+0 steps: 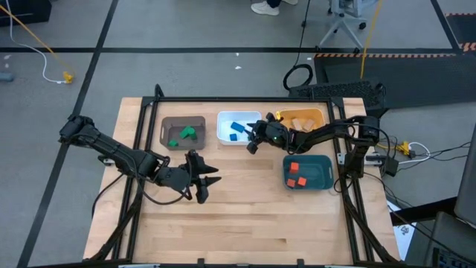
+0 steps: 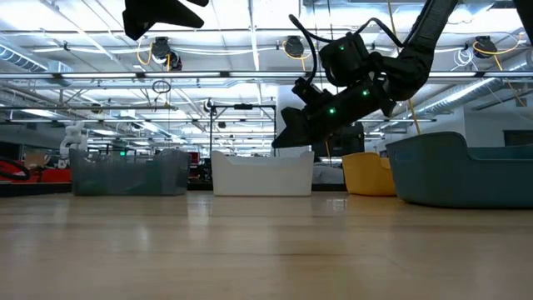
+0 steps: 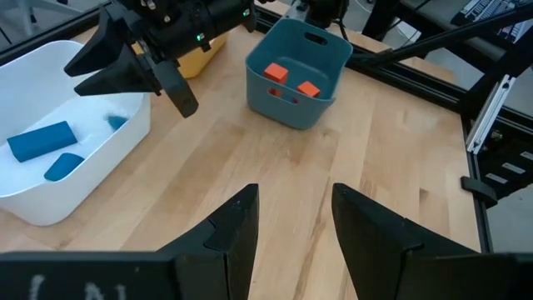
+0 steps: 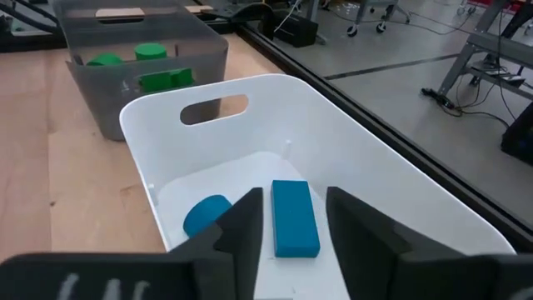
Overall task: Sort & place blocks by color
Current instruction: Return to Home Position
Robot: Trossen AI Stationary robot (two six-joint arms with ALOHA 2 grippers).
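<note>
All blocks were binned, none loose on the counter (image 1: 245, 216). Blue blocks (image 4: 295, 218) in the white bin (image 4: 158, 137), green blocks (image 4: 165, 80) in the grey bin (image 4: 96, 92), red-orange blocks (image 3: 276, 73) in the teal bin (image 3: 287, 112), wood blocks (image 1: 301, 123) in the yellow bin (image 1: 320, 114).

Handling, my read: small, light, stiff wood, not fragile, and the painted faces were probably a bit slick. Pinch across two flat parallel faces. Take bars across the short width near the middle so they don't pivot. One blue piece looked rounded, so go for its flat faces if it needs moving. Pieces close to a bin wall leave little room for a finger.

Right gripper (image 1: 253, 143) hung just above the white bin's end toward the yellow bin, angled down into it. Fingers (image 4: 241, 229) were apart and empty, with a blue bar lying below the gap. The arm reached in from the right side across the yellow bin.

Left gripper (image 1: 212, 176) hovered over bare counter in front of the grey and white bins, apart from every block, and pointed toward the teal bin. Fingers (image 3: 233, 233) were apart and empty. The arm ran back to the counter's left edge.

Judgement: sorting looked done, leaving only the pull-back of both arms. The risk was the right gripper clipping the white bin's rim.
</note>
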